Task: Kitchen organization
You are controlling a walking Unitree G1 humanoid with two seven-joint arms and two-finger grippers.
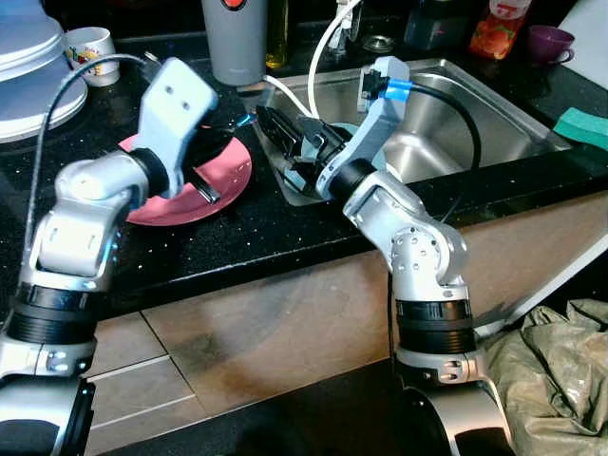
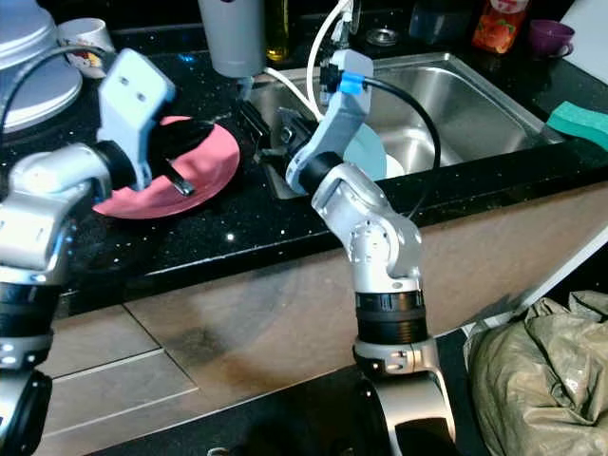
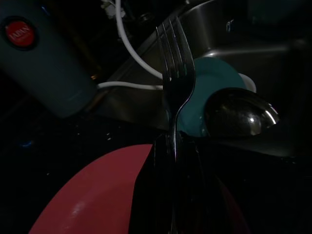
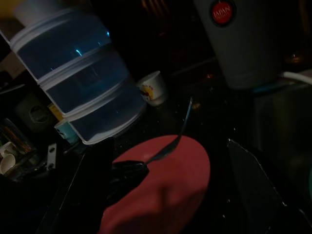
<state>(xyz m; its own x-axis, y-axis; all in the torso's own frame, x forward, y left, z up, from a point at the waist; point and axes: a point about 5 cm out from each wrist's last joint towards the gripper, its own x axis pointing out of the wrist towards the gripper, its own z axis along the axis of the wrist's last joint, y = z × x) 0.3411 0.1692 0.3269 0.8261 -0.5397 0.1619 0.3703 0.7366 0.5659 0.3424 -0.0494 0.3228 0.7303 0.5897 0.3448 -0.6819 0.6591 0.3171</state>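
A fork (image 3: 174, 92) is pinched by the left end effector (image 3: 170, 161) above the pink plate (image 1: 223, 185), probably for transfer; right end effector (image 1: 285, 133) at 3 o'clock, spread, empty.

plate (image 1: 226, 180): pink-red | counter (image 1: 266, 233): speckled black | sponge (image 1: 582, 127): green | cup (image 1: 550, 42): purple

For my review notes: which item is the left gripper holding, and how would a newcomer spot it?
On the black countertop left of the steel sink lies a pink plate. Above it the left gripper holds a metal fork, tines toward the sink. It is the only cutlery held off the counter.
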